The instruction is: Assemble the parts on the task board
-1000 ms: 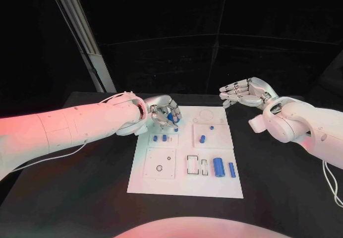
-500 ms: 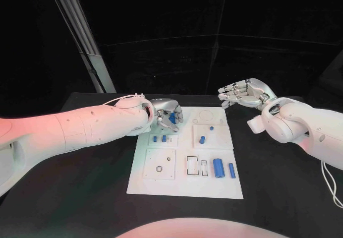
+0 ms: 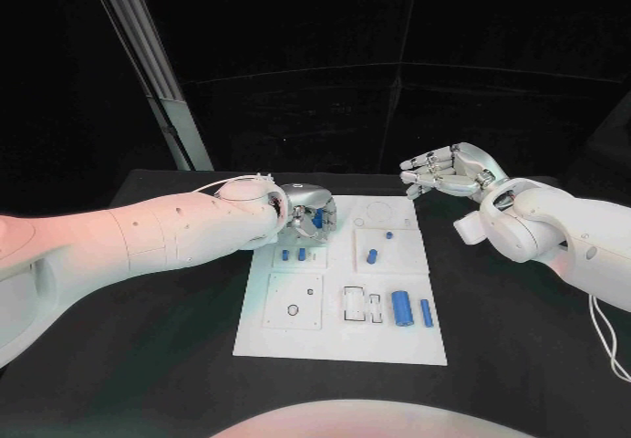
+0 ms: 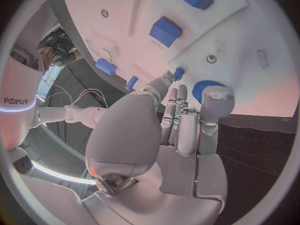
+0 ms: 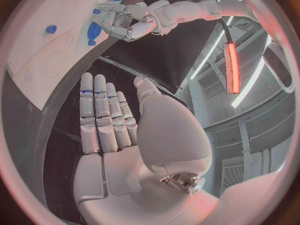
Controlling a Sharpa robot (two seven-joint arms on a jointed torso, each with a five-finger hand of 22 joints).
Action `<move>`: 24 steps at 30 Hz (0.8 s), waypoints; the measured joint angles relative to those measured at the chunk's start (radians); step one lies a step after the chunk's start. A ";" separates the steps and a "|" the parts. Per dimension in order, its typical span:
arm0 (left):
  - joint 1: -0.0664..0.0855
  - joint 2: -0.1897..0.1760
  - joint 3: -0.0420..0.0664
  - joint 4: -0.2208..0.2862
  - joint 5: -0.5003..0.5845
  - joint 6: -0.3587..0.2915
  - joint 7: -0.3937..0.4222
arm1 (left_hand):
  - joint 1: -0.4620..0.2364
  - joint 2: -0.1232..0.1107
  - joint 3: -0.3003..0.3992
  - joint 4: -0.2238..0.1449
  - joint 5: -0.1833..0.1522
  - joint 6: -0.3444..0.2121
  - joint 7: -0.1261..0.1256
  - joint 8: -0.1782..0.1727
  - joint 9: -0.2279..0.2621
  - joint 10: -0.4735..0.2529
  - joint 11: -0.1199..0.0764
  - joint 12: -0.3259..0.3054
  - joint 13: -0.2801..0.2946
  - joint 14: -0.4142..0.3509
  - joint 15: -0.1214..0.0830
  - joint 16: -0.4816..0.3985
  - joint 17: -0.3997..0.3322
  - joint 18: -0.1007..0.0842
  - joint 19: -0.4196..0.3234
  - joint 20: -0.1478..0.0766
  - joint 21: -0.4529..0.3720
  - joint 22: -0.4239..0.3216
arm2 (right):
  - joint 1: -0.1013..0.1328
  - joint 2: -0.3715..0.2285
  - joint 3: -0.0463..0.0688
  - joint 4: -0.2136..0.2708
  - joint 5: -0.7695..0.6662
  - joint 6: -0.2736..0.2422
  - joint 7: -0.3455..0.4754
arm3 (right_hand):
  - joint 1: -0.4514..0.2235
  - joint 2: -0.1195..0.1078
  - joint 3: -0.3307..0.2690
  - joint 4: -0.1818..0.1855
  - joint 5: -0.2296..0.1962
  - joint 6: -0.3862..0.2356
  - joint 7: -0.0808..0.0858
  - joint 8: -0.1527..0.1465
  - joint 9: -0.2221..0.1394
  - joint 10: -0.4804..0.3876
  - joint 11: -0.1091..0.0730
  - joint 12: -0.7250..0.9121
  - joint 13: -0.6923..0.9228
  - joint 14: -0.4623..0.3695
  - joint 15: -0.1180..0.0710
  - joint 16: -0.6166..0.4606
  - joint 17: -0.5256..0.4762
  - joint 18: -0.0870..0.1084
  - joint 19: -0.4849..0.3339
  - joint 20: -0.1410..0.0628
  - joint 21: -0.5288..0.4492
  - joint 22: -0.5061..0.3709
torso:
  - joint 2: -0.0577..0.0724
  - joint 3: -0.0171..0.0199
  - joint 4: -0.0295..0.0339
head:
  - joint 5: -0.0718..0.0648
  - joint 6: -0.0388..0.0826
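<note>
The left hand [image 3: 305,212] is closing in on a small blue part [image 4: 178,74] over the task board [image 3: 339,339]. The right hand [image 3: 447,173] is hanging partly open, holding nothing. "Sharpa" is showing on an arm.

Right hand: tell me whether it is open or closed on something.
Open. The right hand is raised beyond the task board's far right corner, holding nothing; the right wrist view shows its fingers extended side by side.

Matt white task board [image 3: 329,338], glossy arms [image 3: 158,239]
</note>
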 measured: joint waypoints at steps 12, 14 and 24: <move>-0.001 0.004 0.000 -0.009 -0.025 0.037 -0.037 | -0.012 -0.005 0.005 0.000 0.005 0.004 0.004 -0.011 0.000 0.007 0.001 -0.010 -0.010 0.000 0.000 0.000 -0.008 0.000 0.006 0.000 0.015 0.018 | 0.000 0.000 0.000 0.000 0.000 0.000 0.000 | 0.000 0.000 0.000 0.000 0.000 0.000 0.000 0.000 0.000 0.000 0.000 0.000 -0.001 0.000 0.000 0.000 -0.001 0.000 0.000 0.000 0.000 0.000 | 0.000 0.0000 0.0005 | -0.002 -0.002; -0.001 0.005 0.000 -0.009 -0.028 0.042 -0.041 | -0.012 -0.005 0.005 0.000 0.005 0.004 0.004 -0.011 0.000 0.007 0.001 -0.010 -0.010 0.000 0.000 0.000 -0.008 0.000 0.006 0.000 0.015 0.018 | 0.000 0.001 0.000 0.000 0.000 0.000 0.000 | 0.000 0.000 0.000 0.000 0.000 0.000 0.000 0.000 0.000 0.000 0.000 0.000 -0.001 0.000 0.000 0.000 -0.001 0.000 0.000 0.000 0.000 0.000 | 0.000 0.0000 0.0006 | -0.002 -0.003; -0.001 0.013 0.001 -0.012 -0.032 0.058 -0.056 | -0.021 0.004 0.015 0.002 0.008 0.012 0.002 -0.019 0.000 0.018 -0.003 -0.014 -0.015 0.000 0.000 0.000 -0.008 0.000 0.006 0.000 0.020 0.026 | 0.000 0.004 0.000 -0.002 0.000 0.001 0.000 | 0.000 0.000 0.000 0.000 0.005 0.000 0.000 0.000 0.000 0.000 0.000 0.000 -0.001 0.000 0.000 0.000 -0.001 0.000 0.000 0.000 0.000 -0.001 | 0.000 0.0000 0.0006 | 0.000 -0.005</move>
